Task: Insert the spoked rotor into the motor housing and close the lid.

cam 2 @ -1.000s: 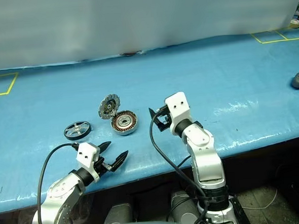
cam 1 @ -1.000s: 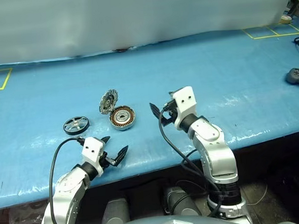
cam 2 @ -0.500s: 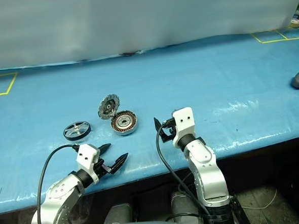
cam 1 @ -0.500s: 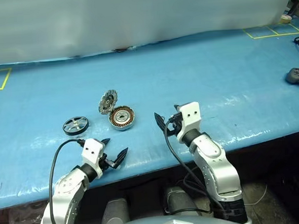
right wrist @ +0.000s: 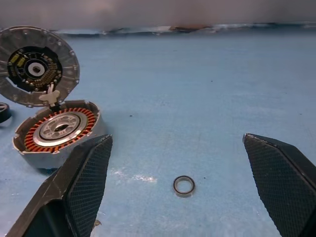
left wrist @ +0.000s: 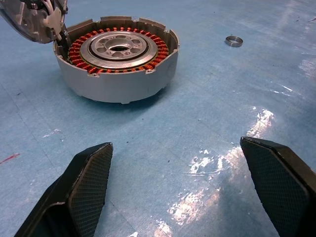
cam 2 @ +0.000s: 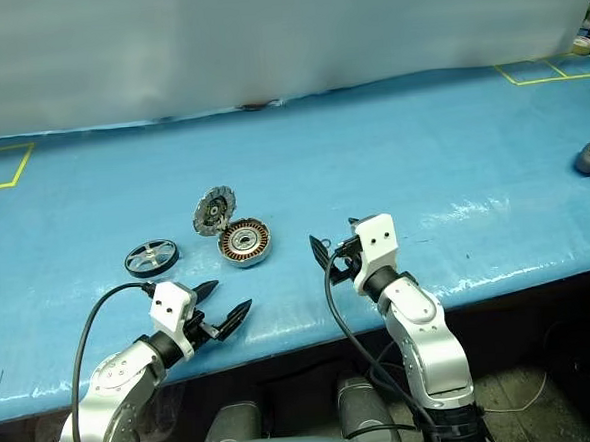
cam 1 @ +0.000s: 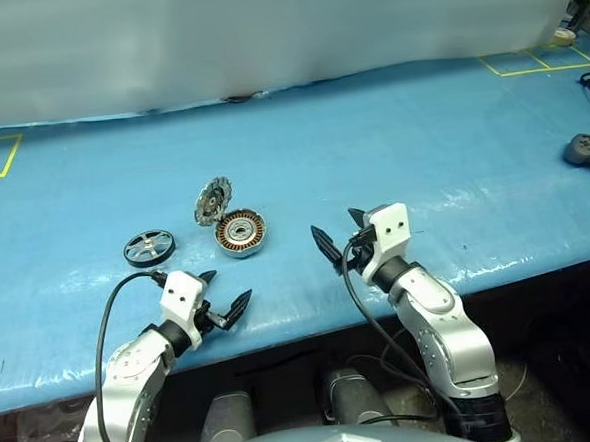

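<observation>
- The shallow round silver-grey motor housing (cam 1: 241, 232) with its ring of copper windings sits on the blue table cover (cam 1: 450, 141), empty inside
- Its round silver-grey lid (cam 1: 214, 200), hinged at the housing's rim, stands raised at about 11 o'clock of the housing, segmented inner face showing
- The small dark ring-shaped spoked rotor (cam 1: 149, 247) with shiny hub lies flat at 9 o'clock of the housing, apart from it
- My left gripper (cam 1: 227, 307) hangs near the table's front edge at 6 o'clock of the housing, fingers spread wide, grasping nothing
- My right gripper (cam 1: 341, 238) is at 3 o'clock of the housing, fingers likewise spread and empty
- A small metal ring (right wrist: 183, 185), perhaps a bearing, lies on the cover between the housing and my right gripper
</observation>
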